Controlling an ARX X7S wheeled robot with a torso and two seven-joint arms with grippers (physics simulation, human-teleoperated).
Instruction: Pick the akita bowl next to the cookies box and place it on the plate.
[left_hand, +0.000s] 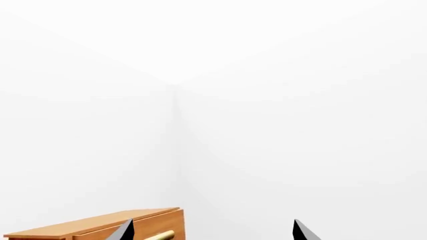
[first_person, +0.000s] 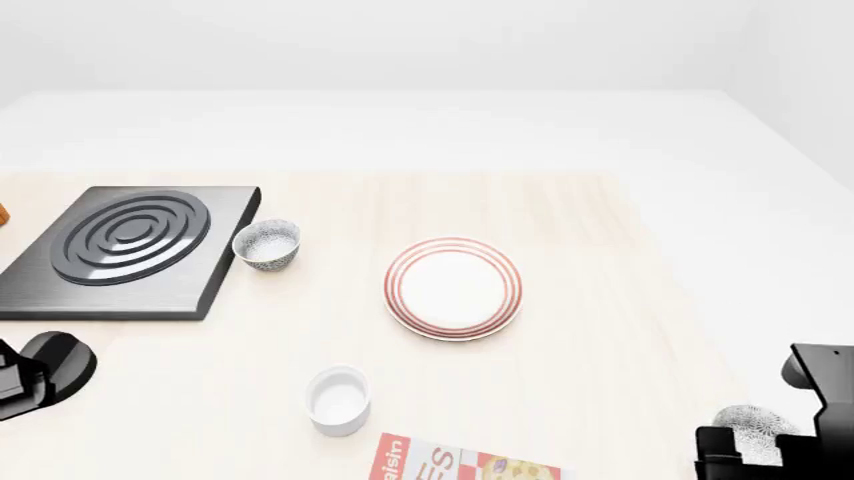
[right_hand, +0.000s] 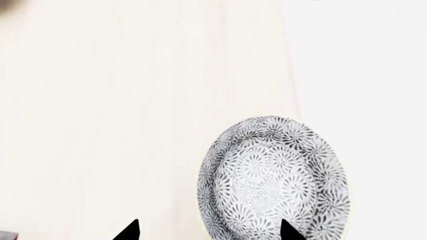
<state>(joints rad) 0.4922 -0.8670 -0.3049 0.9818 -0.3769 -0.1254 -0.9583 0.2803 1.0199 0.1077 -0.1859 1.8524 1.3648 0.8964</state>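
Two akita bowls show in the head view. One (first_person: 267, 244) stands beside the stove plate. The other (first_person: 750, 424) sits at the table's near right, to the right of the red-and-white cookies box (first_person: 461, 464) that is cut off by the frame's lower edge. The red-ringed plate (first_person: 454, 288) lies mid-table. In the right wrist view that near bowl (right_hand: 273, 177) fills the lower right. My right gripper (right_hand: 210, 231) is open just above it, one fingertip over its rim. My left gripper (left_hand: 213, 231) is open and holds nothing, facing a white wall.
A black stove plate (first_person: 127, 250) takes up the table's far left. A plain white cup (first_person: 338, 398) stands near the front, left of the cookies box. The left arm (first_person: 40, 372) rests at the left edge. A wooden cabinet (left_hand: 100, 227) with a brass handle shows past the left fingers.
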